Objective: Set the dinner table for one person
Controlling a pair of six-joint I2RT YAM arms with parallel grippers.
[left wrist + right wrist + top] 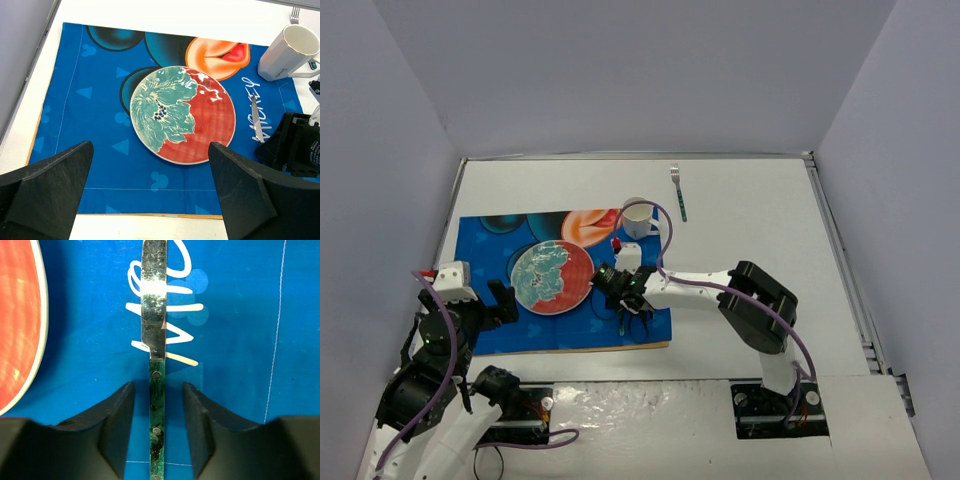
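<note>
Steel-bladed, with a green marbled handle set with rivets, the table knife (153,335) is found lying flat on the blue Mickey Mouse placemat (490,245), just right of the floral plate (552,277) and apart from its rim. Its long axis runs near to far, with the handle towards the arms and the blade tip pointing away.

The right gripper (158,390) is set astride the handle. Its jaws are parted, with a strip of blue showing on each side, so nothing is gripped. The left gripper (503,300) is held over the placemat's near left part, jaws spread wide and empty.

The knife is judged stiff, thin, light and slick. Lying flat, it is best taken across the handle, which looks thicker than the blade.

The white table (750,220), rigid and fixed, lies under everything, with its long axis left to right across the top view. It is not a thing to be grasped.

A white mug (638,218) stands at the placemat's far right corner. A fork (678,190) lies beyond it on bare table, tines far, and is judged not yet placed.
</note>
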